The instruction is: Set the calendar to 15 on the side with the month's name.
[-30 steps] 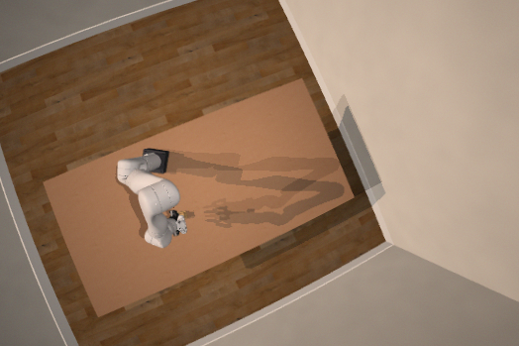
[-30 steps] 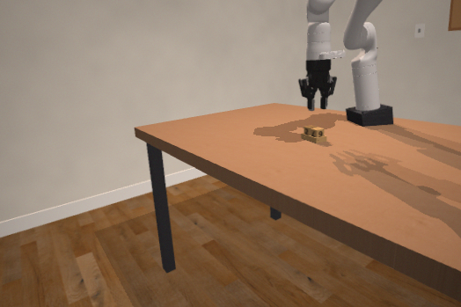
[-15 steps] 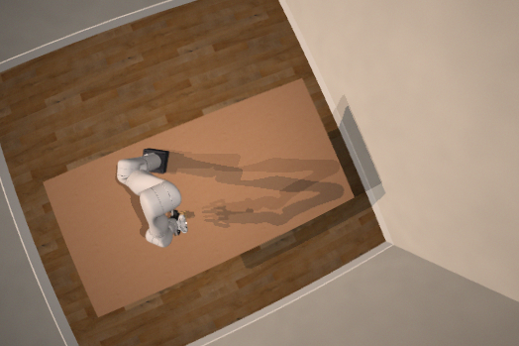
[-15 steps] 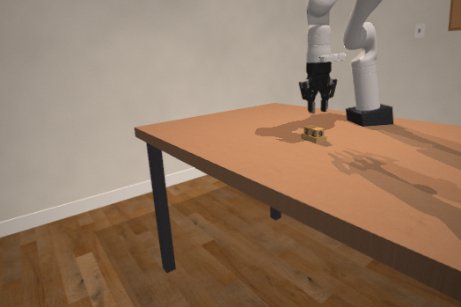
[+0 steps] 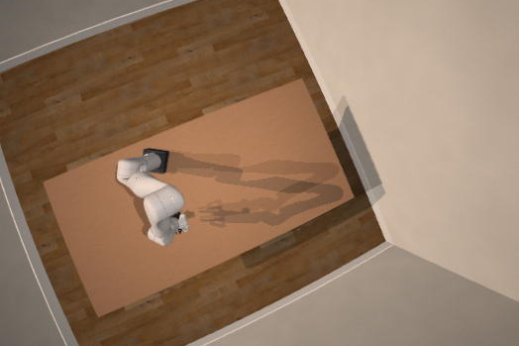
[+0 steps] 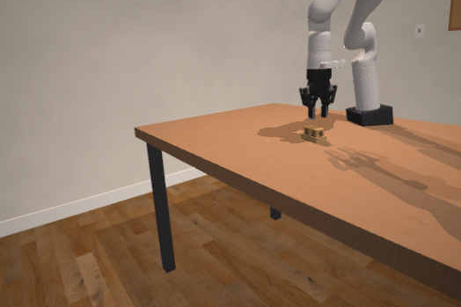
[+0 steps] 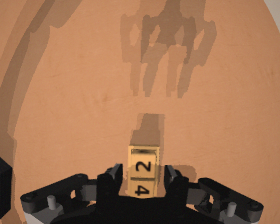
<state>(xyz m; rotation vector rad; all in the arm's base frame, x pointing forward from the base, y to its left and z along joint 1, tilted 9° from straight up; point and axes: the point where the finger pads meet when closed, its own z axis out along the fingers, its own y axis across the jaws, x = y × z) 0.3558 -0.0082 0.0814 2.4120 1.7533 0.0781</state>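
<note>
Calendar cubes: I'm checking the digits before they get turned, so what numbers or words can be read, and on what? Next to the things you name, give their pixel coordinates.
"2": top of one cube (image 7: 143,166), sideways in the wrist view.
"4": top of the other cube (image 7: 141,189), also sideways.
Side markings in the exterior view: too small to read surely.

arm bent downward | jaws (image 6: 318,114) part-open, empty, pointing down

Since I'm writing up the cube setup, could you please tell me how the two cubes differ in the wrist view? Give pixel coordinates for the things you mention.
The upper cube (image 7: 143,164) shows a 2 on top, while the lower cube (image 7: 141,187) shows a 4. The upper cube's top is seen whole, whereas the lower cube's is partly cut off by the claw's black body. Both are yellowish with dark digits, lying on their sides in this view.
</note>
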